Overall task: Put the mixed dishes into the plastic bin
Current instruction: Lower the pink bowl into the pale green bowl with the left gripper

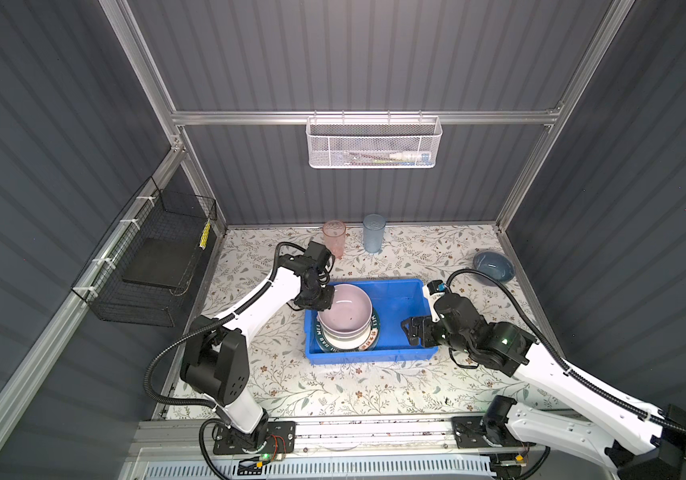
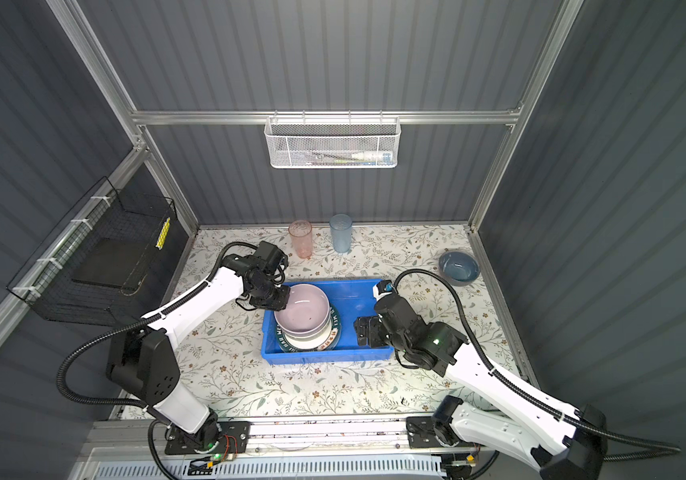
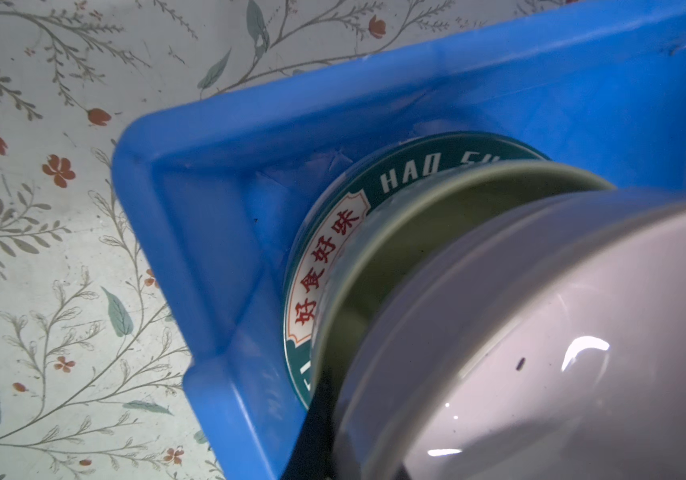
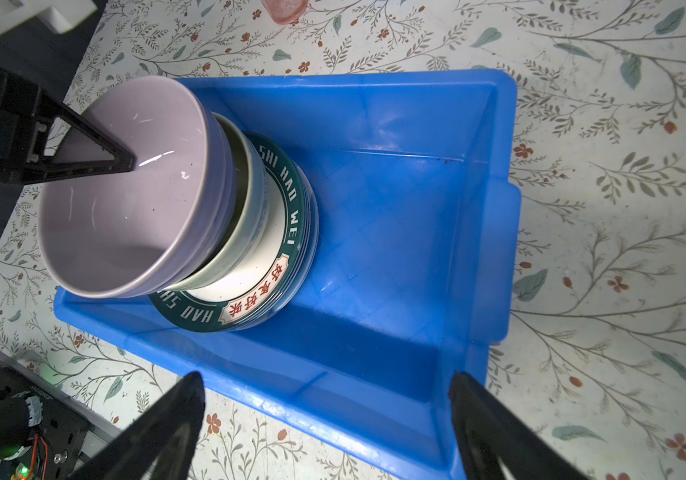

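The blue plastic bin lies mid-table. At its left end is a stack: a green lettered plate, a pale-green bowl, and a lilac bowl on top. My left gripper is shut on the lilac bowl's left rim, one finger inside it. My right gripper hangs open at the bin's right end, holding nothing.
A pink tumbler and a blue tumbler stand upright behind the bin. A dark-blue bowl sits at the back right. A white mesh basket hangs on the back wall, a black wire basket on the left.
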Action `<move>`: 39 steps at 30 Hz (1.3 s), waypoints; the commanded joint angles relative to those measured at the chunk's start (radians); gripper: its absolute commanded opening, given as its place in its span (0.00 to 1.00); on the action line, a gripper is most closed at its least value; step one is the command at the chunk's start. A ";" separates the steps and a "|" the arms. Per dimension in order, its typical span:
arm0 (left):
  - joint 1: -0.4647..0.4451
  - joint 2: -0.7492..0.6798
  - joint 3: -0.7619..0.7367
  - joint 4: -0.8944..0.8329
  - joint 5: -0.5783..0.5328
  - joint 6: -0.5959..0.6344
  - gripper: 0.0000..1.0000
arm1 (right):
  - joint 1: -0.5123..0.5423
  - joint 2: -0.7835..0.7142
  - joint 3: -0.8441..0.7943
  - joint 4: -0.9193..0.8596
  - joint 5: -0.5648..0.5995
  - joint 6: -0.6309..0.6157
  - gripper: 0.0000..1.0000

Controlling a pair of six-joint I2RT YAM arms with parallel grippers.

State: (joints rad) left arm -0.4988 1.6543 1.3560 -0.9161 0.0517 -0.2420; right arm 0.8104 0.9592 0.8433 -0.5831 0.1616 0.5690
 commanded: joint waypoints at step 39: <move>-0.017 -0.057 0.018 -0.031 -0.006 -0.018 0.25 | -0.002 0.013 -0.015 0.018 0.004 -0.001 0.93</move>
State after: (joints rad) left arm -0.5056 1.6310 1.3472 -0.9024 0.0547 -0.2634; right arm 0.8104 0.9714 0.8375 -0.5697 0.1612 0.5686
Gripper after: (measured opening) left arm 0.246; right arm 0.931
